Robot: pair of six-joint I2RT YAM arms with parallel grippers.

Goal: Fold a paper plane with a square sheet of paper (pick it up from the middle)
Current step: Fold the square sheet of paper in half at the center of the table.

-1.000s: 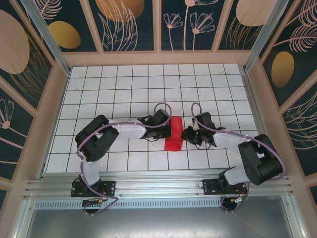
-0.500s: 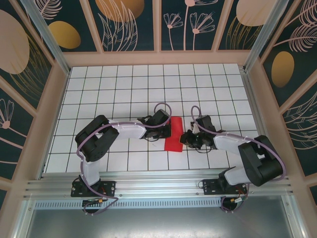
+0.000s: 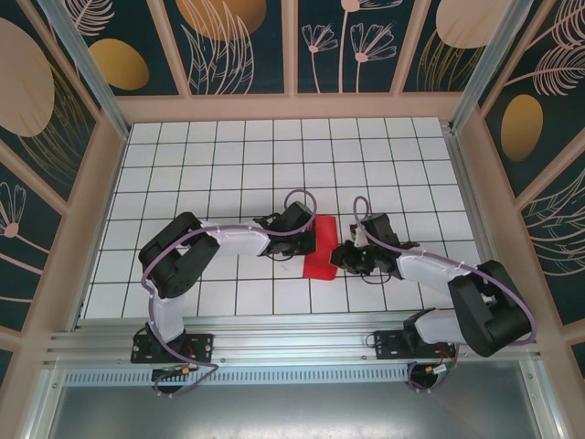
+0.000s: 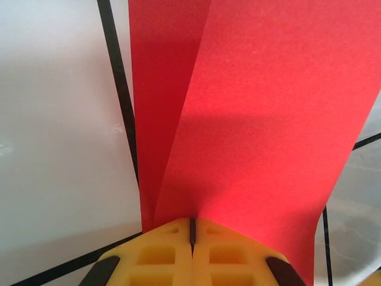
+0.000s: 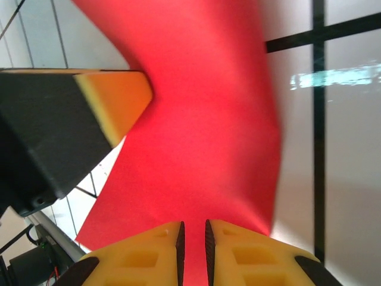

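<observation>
Surface: white table point(image 3: 183, 155) ruled into square tiles by black lines, closed in by dark walls point(image 3: 82, 55) painted with pale flowers and gold ovals.
Paper: the square sheet of paper point(image 3: 320, 249), bright red, sits about midway across the table and nearer its front edge than its back wall.
Paper shape: no longer flat (from above it reads as a narrow upright strip); the left wrist view shows it point(image 4: 268, 119) as two overlapping layers that meet at a slanted edge, and the right wrist view shows it point(image 5: 202, 149) bowed, with tile lines visible beyond its edge.
Left gripper point(image 3: 314, 240): over the table's middle, at the paper's left edge; its yellow pads point(image 4: 161, 250) are pressed together, pinching the red sheet that fans out from between them point(image 4: 191, 229).
Right gripper point(image 3: 340, 254): just right of the table's middle, at the paper's right edge; its pads point(image 5: 250, 253) are part open, leaving a gap with the red sheet showing in it, so it does not grip the paper.
Across the paper: one black left finger point(image 5: 71, 119) with its yellow pad, seen from the right wrist.
</observation>
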